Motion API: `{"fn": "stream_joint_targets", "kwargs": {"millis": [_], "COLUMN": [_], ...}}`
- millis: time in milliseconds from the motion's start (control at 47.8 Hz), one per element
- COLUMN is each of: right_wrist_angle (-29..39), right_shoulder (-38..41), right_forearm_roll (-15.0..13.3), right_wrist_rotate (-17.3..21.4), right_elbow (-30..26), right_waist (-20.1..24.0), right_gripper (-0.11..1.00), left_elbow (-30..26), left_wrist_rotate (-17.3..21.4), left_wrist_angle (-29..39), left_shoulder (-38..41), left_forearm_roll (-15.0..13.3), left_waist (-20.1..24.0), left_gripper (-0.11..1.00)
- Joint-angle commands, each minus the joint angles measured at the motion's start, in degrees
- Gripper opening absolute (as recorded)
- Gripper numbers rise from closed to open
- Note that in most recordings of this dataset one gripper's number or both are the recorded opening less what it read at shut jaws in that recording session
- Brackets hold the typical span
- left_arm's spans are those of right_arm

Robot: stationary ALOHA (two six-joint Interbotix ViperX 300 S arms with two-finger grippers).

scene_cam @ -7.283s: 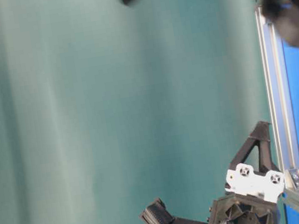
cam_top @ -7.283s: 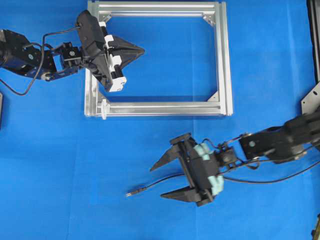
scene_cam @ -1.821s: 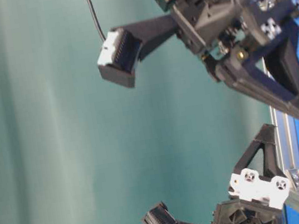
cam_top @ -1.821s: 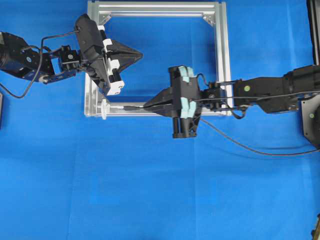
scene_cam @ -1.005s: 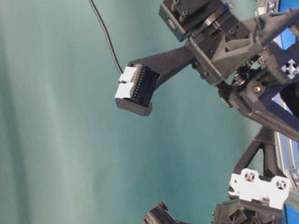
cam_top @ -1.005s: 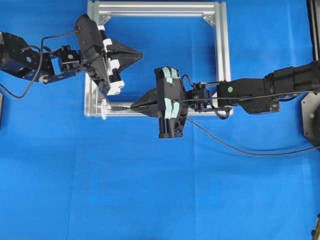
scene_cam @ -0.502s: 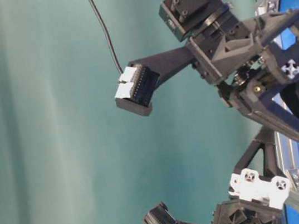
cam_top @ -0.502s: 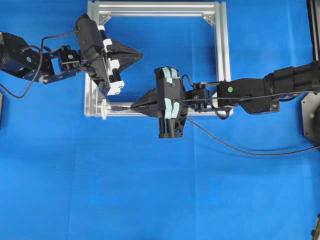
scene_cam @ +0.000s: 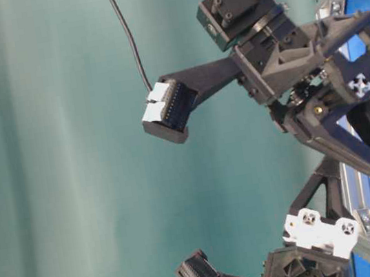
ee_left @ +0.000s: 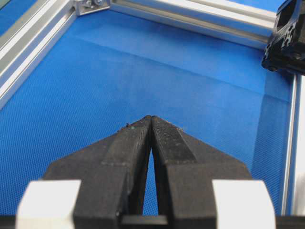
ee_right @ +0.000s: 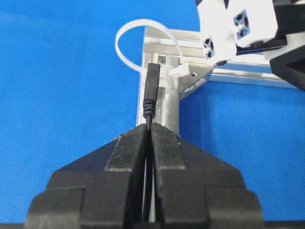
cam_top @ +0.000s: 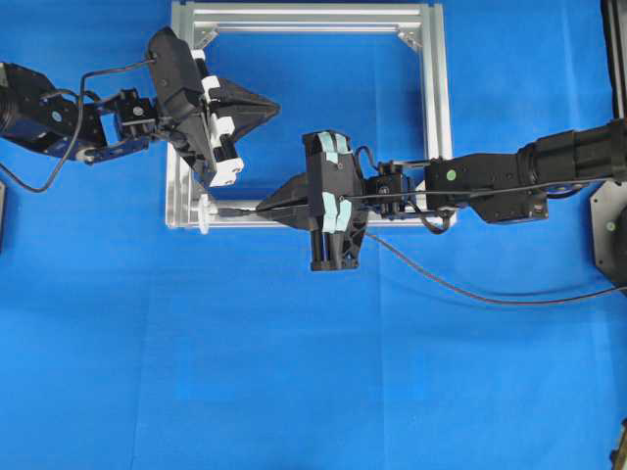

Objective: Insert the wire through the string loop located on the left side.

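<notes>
My right gripper (cam_top: 260,209) (ee_right: 149,125) is shut on the wire (cam_top: 460,287), just behind its dark plug (cam_top: 230,210) (ee_right: 152,90). The plug points left along the frame's near rail, at the white string loop (cam_top: 205,212) (ee_right: 138,20) on the frame's near-left corner. In the right wrist view the plug's tip lies within the loop's outline. I cannot tell whether it has entered the loop. The rest of the wire trails off to the right over the cloth. My left gripper (cam_top: 277,99) (ee_left: 151,117) hovers inside the frame, shut on nothing.
The square aluminium frame (cam_top: 436,117) lies on the blue cloth at the back. The left arm's white finger mounts (ee_right: 236,24) hang just right of the loop. A black fixture (cam_top: 615,69) stands at the right edge.
Earlier my right gripper took the wire off the cloth and carried it left to the frame's corner. Nothing has visibly moved over the last second.
</notes>
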Motion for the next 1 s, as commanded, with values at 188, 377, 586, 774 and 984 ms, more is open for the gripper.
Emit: {"fn": "stream_joint_targets", "kwargs": {"millis": [188, 377, 586, 774, 984], "right_wrist_angle": [-0.7, -1.0, -1.1, -1.1, -1.1], "right_shoulder": [-0.8, 0.4, 2.9, 4.5, 6.2], "right_forearm_roll": [0.1, 0.1, 0.0, -0.1, -0.1], "right_wrist_rotate": [0.1, 0.1, -0.1, -0.2, -0.2], "right_elbow": [-1.1, -2.6, -6.2, -8.8, -11.0], "right_waist": [-0.1, -0.1, -0.1, -0.1, -0.1], "right_gripper": [0.00, 0.00, 0.00, 0.00, 0.00], "left_elbow": [-0.4, -0.5, -0.5, -0.5, -0.7], "left_wrist_rotate": [-0.1, -0.1, -0.1, -0.1, -0.1], "left_wrist_angle": [-0.6, -0.6, -0.7, -0.7, -0.8], "left_shoulder": [-1.9, -1.9, -1.9, -1.9, -1.9], "left_forearm_roll": [0.2, 0.1, 0.2, 0.2, 0.2], "left_waist": [-0.2, -0.2, -0.2, -0.2, -0.2], "left_gripper": [0.00, 0.00, 0.00, 0.00, 0.00]}}
